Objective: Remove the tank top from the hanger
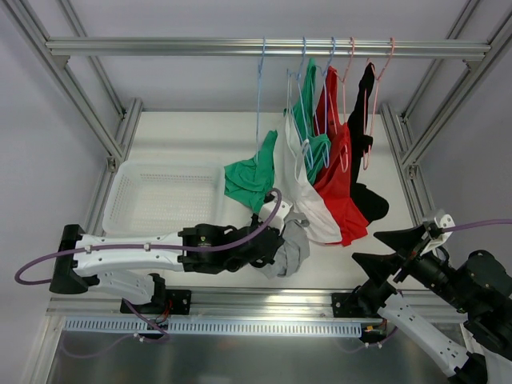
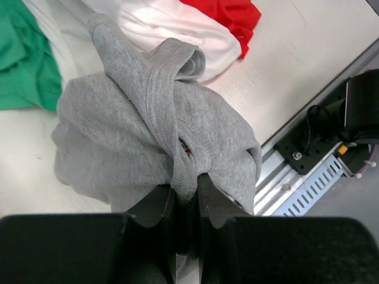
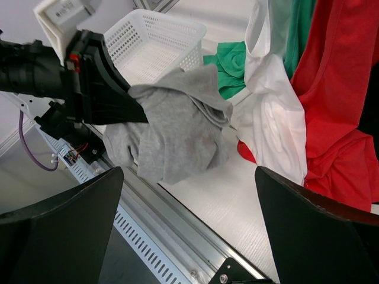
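White table under a hanger rail: our left gripper clenches the grey tank top; we judge it soft, light, best held by bunched folds. Our right gripper gapes empty.

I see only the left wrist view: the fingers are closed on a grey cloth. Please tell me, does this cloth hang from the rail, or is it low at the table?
Observer: The grey tank top is low near the front edge of the table, far from the rail. The left gripper pinches it.
Operator: Is there a place to put it?
Observer: A white basket stands on the table, to the left of the top.
Operator: And where is the right arm?
Observer: The right gripper hovers open in front of the black top and touches nothing.
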`<action>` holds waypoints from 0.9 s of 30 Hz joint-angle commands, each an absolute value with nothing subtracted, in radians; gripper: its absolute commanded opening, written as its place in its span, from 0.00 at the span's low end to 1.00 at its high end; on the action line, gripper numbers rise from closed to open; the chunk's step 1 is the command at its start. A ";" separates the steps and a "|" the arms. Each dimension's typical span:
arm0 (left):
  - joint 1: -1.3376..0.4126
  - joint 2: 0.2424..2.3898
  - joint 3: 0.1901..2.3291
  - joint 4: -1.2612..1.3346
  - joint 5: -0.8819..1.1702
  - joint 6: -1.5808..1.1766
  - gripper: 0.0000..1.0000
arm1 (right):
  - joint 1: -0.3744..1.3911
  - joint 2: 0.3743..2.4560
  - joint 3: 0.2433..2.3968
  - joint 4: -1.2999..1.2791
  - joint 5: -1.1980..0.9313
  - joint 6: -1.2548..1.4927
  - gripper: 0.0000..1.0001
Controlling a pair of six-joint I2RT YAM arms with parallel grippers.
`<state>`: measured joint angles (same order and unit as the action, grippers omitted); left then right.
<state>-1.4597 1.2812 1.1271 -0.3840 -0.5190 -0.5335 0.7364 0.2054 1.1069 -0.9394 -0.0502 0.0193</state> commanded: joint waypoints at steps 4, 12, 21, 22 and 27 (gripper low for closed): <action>-1.465 1.166 1.232 -0.466 -0.693 -0.443 0.00 | 0.735 0.206 1.146 -0.904 -0.035 0.009 1.00; -1.398 1.086 1.269 -0.560 -0.824 -0.465 0.00 | 0.735 0.230 1.164 -0.890 -0.047 0.012 1.00; -0.982 0.973 1.186 -0.586 -0.646 -0.555 0.00 | 0.735 0.302 1.183 -0.842 -0.086 0.008 1.00; -0.895 0.966 1.174 -0.589 -0.608 -0.558 0.00 | 0.735 0.317 1.183 -0.836 -0.092 0.008 1.00; -0.631 0.945 1.112 -0.597 -0.474 -0.633 0.00 | 0.736 0.353 1.180 -0.795 -0.129 0.008 1.00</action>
